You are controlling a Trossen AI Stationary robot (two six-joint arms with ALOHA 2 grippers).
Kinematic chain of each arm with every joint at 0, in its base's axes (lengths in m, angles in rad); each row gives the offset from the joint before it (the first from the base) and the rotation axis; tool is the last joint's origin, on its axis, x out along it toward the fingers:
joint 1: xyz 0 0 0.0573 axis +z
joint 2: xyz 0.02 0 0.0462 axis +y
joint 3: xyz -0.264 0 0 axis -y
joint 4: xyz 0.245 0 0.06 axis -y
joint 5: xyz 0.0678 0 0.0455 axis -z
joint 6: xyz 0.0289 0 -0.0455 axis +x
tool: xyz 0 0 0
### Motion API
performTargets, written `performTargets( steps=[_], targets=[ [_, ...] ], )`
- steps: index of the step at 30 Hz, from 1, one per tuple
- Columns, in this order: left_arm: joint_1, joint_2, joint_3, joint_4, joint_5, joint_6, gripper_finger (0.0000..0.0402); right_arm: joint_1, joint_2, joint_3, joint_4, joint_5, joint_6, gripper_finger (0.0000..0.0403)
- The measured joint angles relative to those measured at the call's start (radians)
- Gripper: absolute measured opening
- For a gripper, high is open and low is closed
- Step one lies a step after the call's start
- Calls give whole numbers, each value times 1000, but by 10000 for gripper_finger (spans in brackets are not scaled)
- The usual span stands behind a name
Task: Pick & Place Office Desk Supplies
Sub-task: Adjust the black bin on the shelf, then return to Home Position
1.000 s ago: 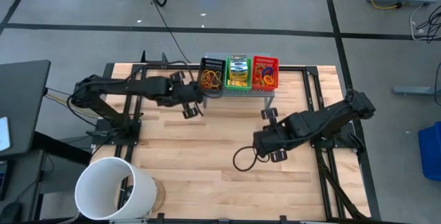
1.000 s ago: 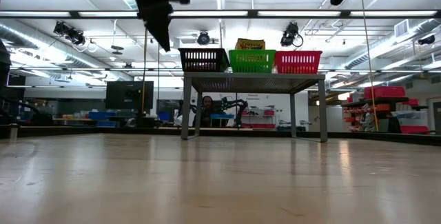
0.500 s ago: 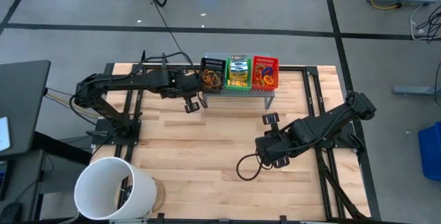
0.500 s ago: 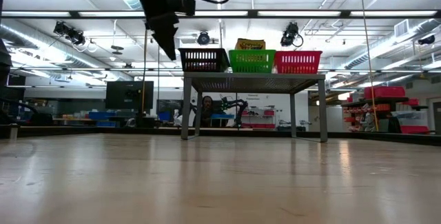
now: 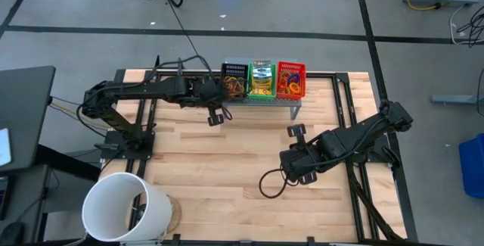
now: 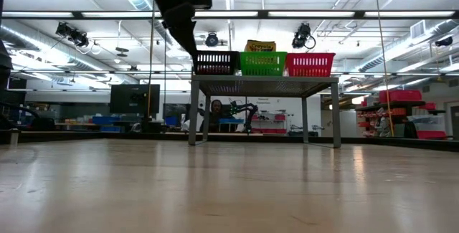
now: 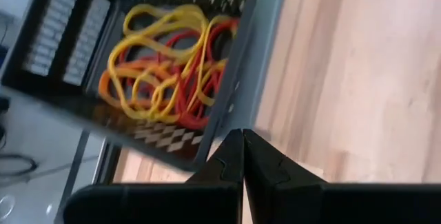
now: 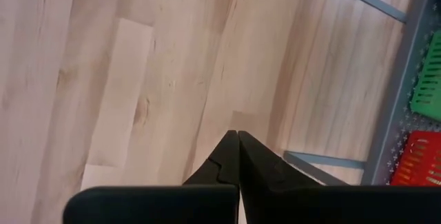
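Left pincer [image 7: 242,156]: fingers pressed tight together, holding nothing; hangs in air just beside black tray's near-left corner, above the worktop.
Left pincer, top view [image 5: 216,116]: at the stand's left end, arm reaching in from the left.
Right pincer [image 8: 238,156]: fingers closed tip to tip, empty; over bare wood, well apart from trays.
Right pincer, top view [image 5: 296,130]: mid-right of worktop [image 5: 219,170], in front of the stand's right leg.
In the way: grey perforated stand [image 5: 295,103] w/ its legs sits between right pincer and the trays; black cable loop [image 5: 268,184] hangs from right arm above the wood.
Black tray [image 5: 233,82]: left-most on stand; holds tangle of yellow, orange and red rubber bands [image 7: 164,58].
Green tray [image 5: 262,81]: middle; holds yellow-green crayon box [image 6: 261,46], top sticking up above rim in low view.
Red tray [image 5: 291,80]: right-most; coloured rings [image 5: 290,85] inside.
Trays: side by side, touching, all on top of stand at back of worktop.
White bucket [image 5: 125,208]: front-left corner, well apart from both arms.
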Motion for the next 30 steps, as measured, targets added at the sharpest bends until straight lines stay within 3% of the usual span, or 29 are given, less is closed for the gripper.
performTargets(
  steps=[13,17,24,27,30],
  targets=[
    [-52,-30,0,117,98,64,1,0,0,0,50,11,-32,0],
    [-116,-76,0,273,234,117,1,2,-13,0,197,12,-113,0],
    [-188,-219,0,652,599,94,1,8,-153,0,586,-81,-290,0],
    [-219,-287,1,750,664,68,1,33,-231,0,711,-113,-356,0],
    [-264,-356,-5,750,661,91,1,90,-304,0,779,-116,-414,0]
  ],
)
